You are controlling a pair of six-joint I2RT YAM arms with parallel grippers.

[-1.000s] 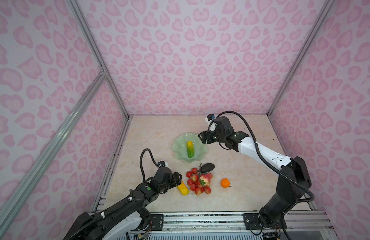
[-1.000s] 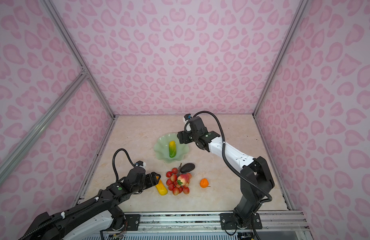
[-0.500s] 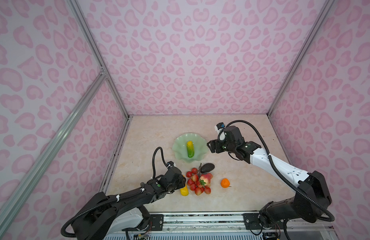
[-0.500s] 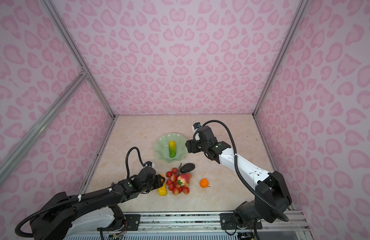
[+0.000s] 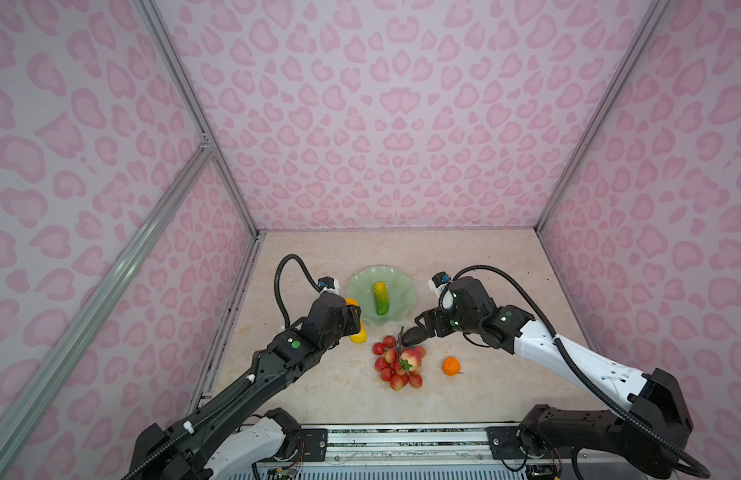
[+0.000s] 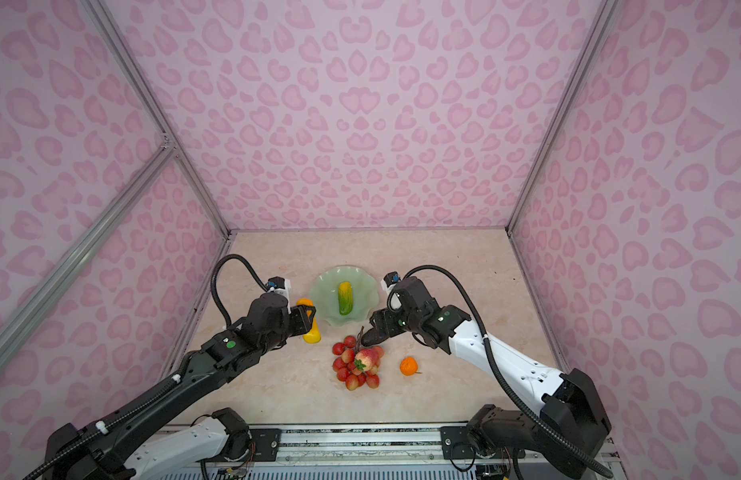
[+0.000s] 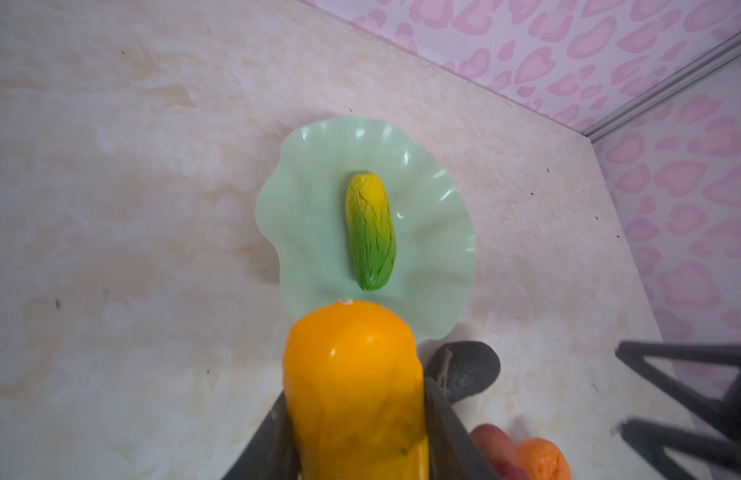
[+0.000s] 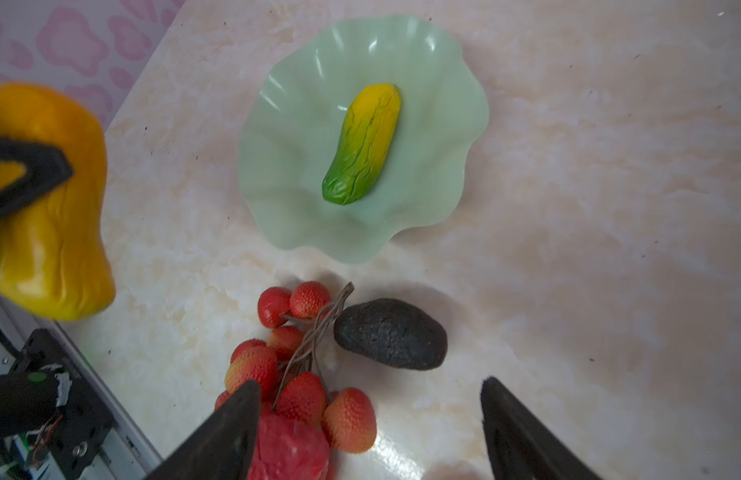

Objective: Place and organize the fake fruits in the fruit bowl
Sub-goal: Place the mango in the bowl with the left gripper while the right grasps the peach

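Nearest the rail, on the beige marble-patterned tabletop [image 5: 319,386], lies a bunch of red plastic berries on a brown stem [image 5: 396,370]. A pink-red peach-like plastic piece [image 5: 413,356] sits among the berries. A small round orange plastic fruit [image 5: 450,366] lies apart to the right.

Just beyond the bunch lies a dark, rough-skinned plastic avocado [image 8: 391,334], against the stem end. The right gripper [image 8: 366,392] hangs over the berries and avocado, jaws spread wide, holding nothing.

To the left, the left gripper [image 5: 354,319] is clamped on a glossy yellow-orange oblong plastic fruit [image 7: 352,374], one finger on each side. The fruit is held in the air near the near-left rim of the pale green glossy shallow bowl with a wavy scalloped rim [image 5: 360,286]. The fruit does not touch the table.

The bowl stands farthest back. It contains one item: a yellow-green oblong plastic fruit [image 5: 380,298], lying lengthwise along the centre, yellow end farthest, green end nearest.
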